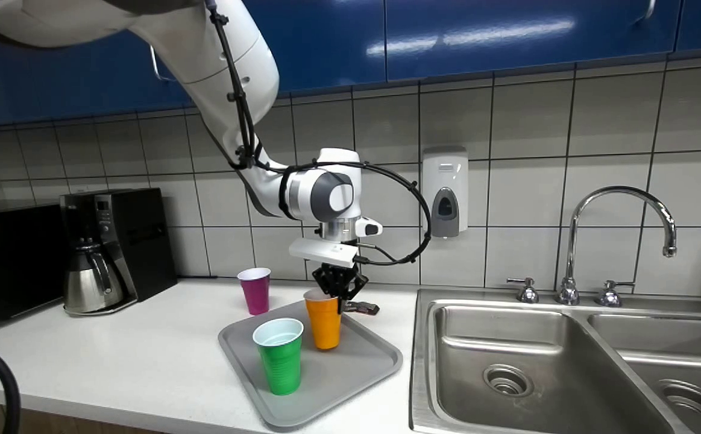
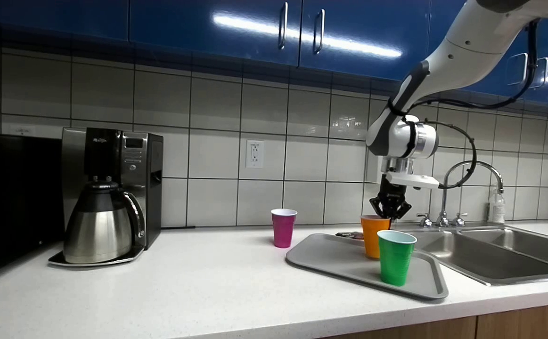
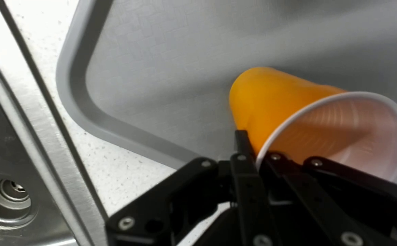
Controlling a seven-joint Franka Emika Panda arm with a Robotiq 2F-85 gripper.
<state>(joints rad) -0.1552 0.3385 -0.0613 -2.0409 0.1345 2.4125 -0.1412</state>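
A: How is the pincer (image 3: 257,155) set?

B: It is drawn nearly closed. In the wrist view, the wall of the orange cup (image 3: 270,99) is nipped at about 8 o'clock on the rim, from inside and outside.

A: And where is that cup found?

B: It is seen upright with the tray (image 1: 350,371) beneath; whether the base is touching cannot be told.

A: What handling is to be expected?

B: Thin plastic is suspected, so it is judged light, springy and somewhat slick: easily squashed, not easily broken. The inside bottom is hidden, so contents cannot be ruled out.

A: Where is it best gripped?

B: The rim is favoured, since the wall is probably stiffened there by the white lip and little force should be needed. If the middle were squeezed, the sides would likely be caved in. With one side only held, some swing is to be allowed for.

A: What is noted farther out?

B: In an exterior view, the green cup (image 1: 281,364) is placed on the tray at 8 o'clock from the orange one. Beyond the tray, the sink (image 1: 424,361) is set into the surface (image 1: 175,355) toward 3 o'clock. The purple cup (image 1: 257,296) is stood off the tray at 10 o'clock, and farther yet, likewise toward 10 o'clock, the coffee maker (image 1: 142,247) is seen.
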